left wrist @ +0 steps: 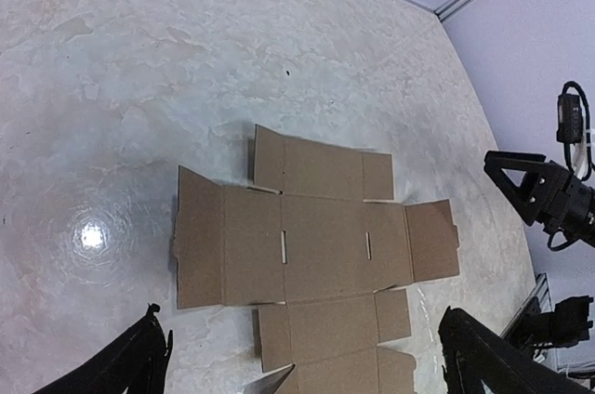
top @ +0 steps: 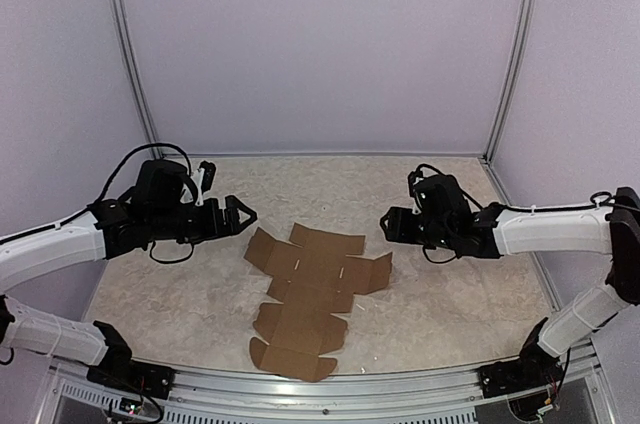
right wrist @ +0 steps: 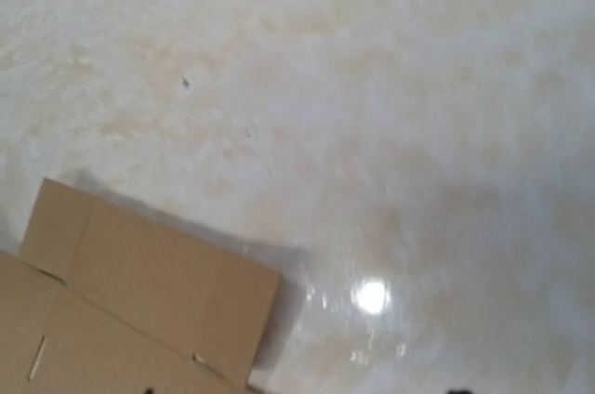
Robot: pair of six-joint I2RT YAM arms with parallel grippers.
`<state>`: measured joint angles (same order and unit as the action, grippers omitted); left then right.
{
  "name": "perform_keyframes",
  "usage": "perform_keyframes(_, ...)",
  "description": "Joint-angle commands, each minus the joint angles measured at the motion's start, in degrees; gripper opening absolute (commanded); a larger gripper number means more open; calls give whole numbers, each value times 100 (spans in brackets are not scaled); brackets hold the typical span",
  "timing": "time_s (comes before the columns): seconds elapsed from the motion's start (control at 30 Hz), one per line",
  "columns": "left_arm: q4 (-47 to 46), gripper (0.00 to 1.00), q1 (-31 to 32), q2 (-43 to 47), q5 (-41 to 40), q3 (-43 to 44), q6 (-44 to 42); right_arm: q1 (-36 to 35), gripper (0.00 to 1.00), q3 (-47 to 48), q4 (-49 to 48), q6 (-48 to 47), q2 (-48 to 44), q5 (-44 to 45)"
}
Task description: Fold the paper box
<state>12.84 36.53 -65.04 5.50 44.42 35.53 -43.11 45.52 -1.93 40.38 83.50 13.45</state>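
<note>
– Two arms are reaching in over the table (top: pixel 460 294), aren't they? Where is the cardboard sheet lying?

– The cardboard sheet (top: pixel 310 289) is lying unfolded in the middle of the table, between the two arms and nearer the front edge than the back wall. Its flaps are spreading out to the sides in a rough cross, and its near end is sitting close to the front rail (top: pixel 400 389).

– Is either arm touching it?

– No. The left gripper (top: pixel 245 216) is hovering above the table just beside the sheet's far left corner. The right gripper (top: pixel 390 224) is hanging near the far right flap. Neither is making contact with the cardboard.

– How are the left fingers standing?

– The left fingers (left wrist: pixel 121 366) are standing wide apart and holding nothing. They are showing at the two bottom corners of the left wrist view, with the sheet spreading out below and between them.

– And the right ones?

– They are standing open and holding nothing, though how far open, and whether they are moving, I cannot tell. The right wrist view is showing mostly the pale table and one corner of the sheet at its lower left, all rather blurred. From above, the fingers are merging into one dark block.

– Is the sheet lying quite flat?

– Mostly, though the near panels seem to be lifting a little along their creases.
</note>
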Motion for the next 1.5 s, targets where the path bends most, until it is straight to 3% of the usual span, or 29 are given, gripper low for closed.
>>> perform_keyframes(0.0, 139, 99, 63, -16, -46, 54, -181, 368, 69, 578, 891, -1545, 301, -869)
perform_keyframes(0.3, 294, 99, 348, -79, -75, 85, -216, 1156, 83, 2000, 1561, -2453, 1628, -2654)
perform_keyframes(0.53, 131, 99, 511, -230, 125, -48, -42, 1492, 86, 2972, 1562, -2419, 2823, -3992)
perform_keyframes(0.93, -118, 99, 581, -631, 323, -142, 112, 1602, 74, 4445, 2184, -2634, 4281, -5163)
perform_keyframes(1.47, -16, 99, 452, -992, 443, 160, -22, 1591, 64, 4773, 2487, -2878, 5124, -6294)
